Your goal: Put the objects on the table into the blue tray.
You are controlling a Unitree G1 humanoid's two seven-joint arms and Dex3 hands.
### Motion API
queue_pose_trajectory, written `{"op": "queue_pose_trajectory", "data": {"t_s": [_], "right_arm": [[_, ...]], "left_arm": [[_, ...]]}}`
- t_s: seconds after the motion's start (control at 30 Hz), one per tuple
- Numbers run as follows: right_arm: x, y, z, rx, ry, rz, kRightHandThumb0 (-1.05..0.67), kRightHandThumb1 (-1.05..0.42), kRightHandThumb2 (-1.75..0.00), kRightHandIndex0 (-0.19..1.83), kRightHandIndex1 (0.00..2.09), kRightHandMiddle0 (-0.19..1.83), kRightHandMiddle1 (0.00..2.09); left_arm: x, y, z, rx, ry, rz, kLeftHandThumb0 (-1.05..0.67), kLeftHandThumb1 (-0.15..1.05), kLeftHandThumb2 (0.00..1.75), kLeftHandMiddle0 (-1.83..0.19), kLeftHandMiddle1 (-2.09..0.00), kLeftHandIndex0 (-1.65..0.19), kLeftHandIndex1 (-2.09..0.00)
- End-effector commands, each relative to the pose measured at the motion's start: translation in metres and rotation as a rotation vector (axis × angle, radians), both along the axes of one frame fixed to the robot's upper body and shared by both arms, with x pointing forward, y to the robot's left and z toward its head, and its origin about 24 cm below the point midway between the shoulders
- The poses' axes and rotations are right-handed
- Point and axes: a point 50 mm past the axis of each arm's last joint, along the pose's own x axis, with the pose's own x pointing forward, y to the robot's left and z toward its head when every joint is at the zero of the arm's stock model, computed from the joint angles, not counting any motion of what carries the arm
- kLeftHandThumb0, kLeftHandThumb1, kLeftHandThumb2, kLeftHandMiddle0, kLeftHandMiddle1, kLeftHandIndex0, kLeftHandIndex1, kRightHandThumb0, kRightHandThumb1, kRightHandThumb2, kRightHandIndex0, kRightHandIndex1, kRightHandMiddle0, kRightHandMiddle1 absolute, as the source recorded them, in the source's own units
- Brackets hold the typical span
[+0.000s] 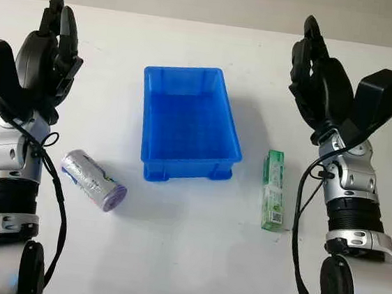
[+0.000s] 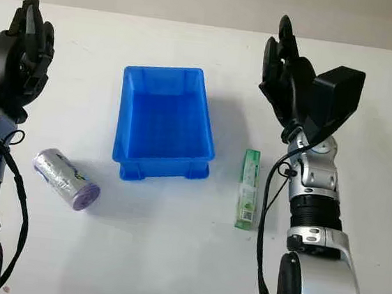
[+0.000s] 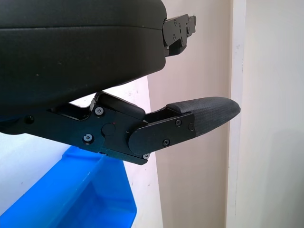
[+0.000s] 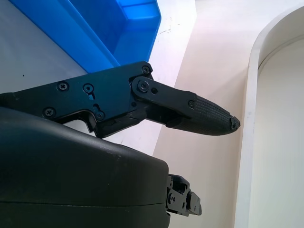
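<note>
tray (image 1: 162,82) mid-table (nothing in it) | roll (image 1: 93,180) toward left edge | green pack (image 1: 273,190) right of tray | left hand (image 1: 49,54), right hand (image 1: 317,79) raised, holding nothing

Two head cameras look down at the white table (image 1: 170,257) from side by side. Both wrist cameras sit close behind black hands, sharing the blue tray (image 1: 188,121).

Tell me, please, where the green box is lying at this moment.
In the left eye view the green box lies flat on the white table, to the right of the blue tray and apart from it, beside the right arm's wrist and below the raised right hand.
</note>
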Motion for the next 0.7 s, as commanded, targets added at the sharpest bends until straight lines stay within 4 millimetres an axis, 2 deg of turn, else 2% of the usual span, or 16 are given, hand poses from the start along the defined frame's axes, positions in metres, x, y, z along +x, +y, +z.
{"op": "queue_pose_trajectory", "data": {"t_s": [0.0,0.43,0.67], "right_arm": [[-0.002,-0.001,0.010,-0.014,-0.041,0.002,-0.80,-1.05,-0.71,-0.19,0.00,-0.19,0.00],[-0.004,-0.003,0.007,-0.037,-0.027,0.013,-0.79,-1.05,-0.73,-0.19,0.00,-0.19,0.00],[-0.016,-0.011,0.010,-0.102,-0.044,0.059,-0.79,-1.05,-0.69,-0.19,0.00,-0.19,0.00]], "left_arm": [[-0.002,0.002,0.010,0.020,-0.039,0.002,-0.74,1.05,0.69,0.19,0.00,0.19,0.00],[0.000,0.002,0.008,0.029,-0.023,-0.007,-0.75,1.05,0.67,0.19,0.00,0.19,0.00],[-0.006,0.004,0.005,0.031,-0.022,-0.018,-0.77,1.05,0.66,0.19,0.00,0.19,0.00]]}}
